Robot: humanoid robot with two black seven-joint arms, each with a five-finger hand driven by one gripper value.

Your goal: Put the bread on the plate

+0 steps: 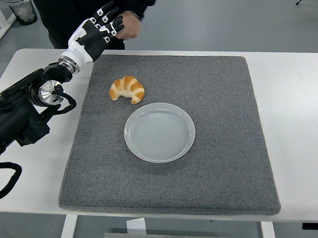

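Currently the croissant lies on the grey felt mat, just beyond the upper-left rim of the white plate and apart from it by a narrow strip of mat. Its curved back faces the far side of the table, and its two tips point toward the plate. The plate itself holds nothing.

The left hand hovers past the mat's far-left corner, well apart from the pastry, with its fingers extended and loosely fanned, gripping nothing. The right arm does not show. A person in dark clothing stands at the table's far edge, one hand close behind the robot's fingertips.

The step in hand appears to be the reach toward the croissant. To do it well, the robot should bring the hand back over the mat and down onto the pastry from above, keeping the fingers open until they straddle its thick middle. Thumb on one flank and fingers on the other would probably hold best; the tips are thin and likely to flake or slip. A croissant crushes easily, so closure should be gentle and stop at first firm contact. The lift need only clear the plate's rim, since the carry is short, ending over the plate's centre.
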